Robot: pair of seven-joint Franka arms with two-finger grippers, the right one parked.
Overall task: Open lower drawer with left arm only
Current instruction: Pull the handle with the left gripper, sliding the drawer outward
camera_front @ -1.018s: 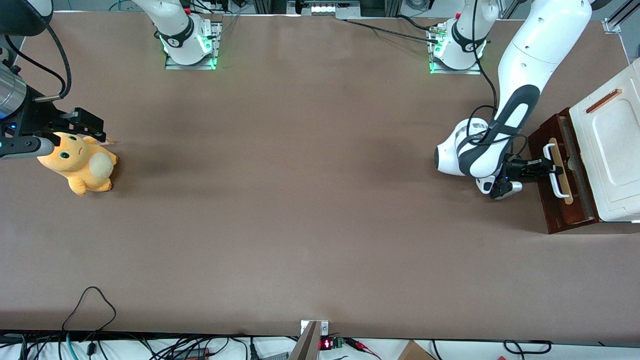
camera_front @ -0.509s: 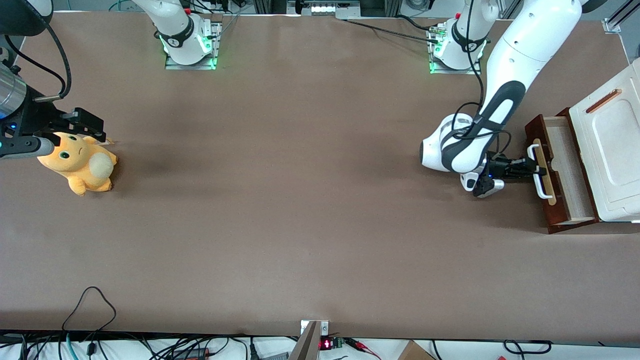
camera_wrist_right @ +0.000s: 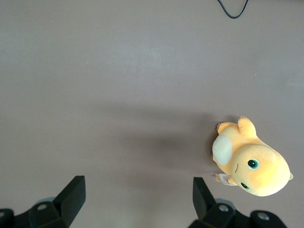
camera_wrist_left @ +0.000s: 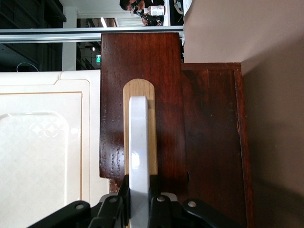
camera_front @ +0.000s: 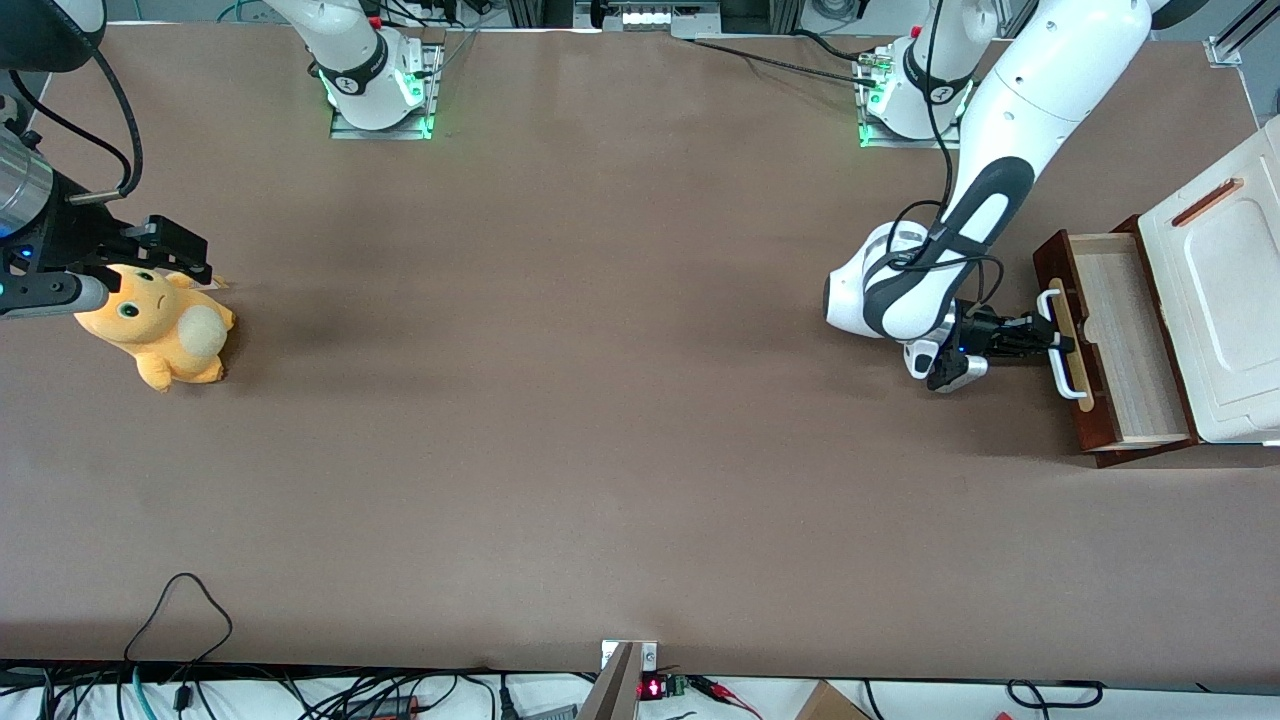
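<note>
The lower drawer (camera_front: 1125, 335) stands pulled out from under the white cabinet top (camera_front: 1225, 290) at the working arm's end of the table, its pale wood inside showing. Its dark red-brown front (camera_wrist_left: 156, 104) carries a white loop handle (camera_front: 1058, 345) (camera_wrist_left: 139, 142) on a pale wood strip. My left arm (camera_front: 1000, 180) reaches down to it, and its gripper (camera_front: 1048, 343) (camera_wrist_left: 139, 199) is shut on the white handle, one black finger (camera_wrist_left: 121, 194) pressed on each side of the bar.
An orange plush toy (camera_front: 158, 325) (camera_wrist_right: 249, 159) lies toward the parked arm's end of the table. The arm bases (camera_front: 905, 100) stand at the table edge farthest from the front camera. Brown tabletop (camera_front: 600, 400) stretches between the toy and the drawer.
The gripper, holding the handle, has moved away from the cabinet, and the drawer has slid out with it, exposing much more of its pale inside.
</note>
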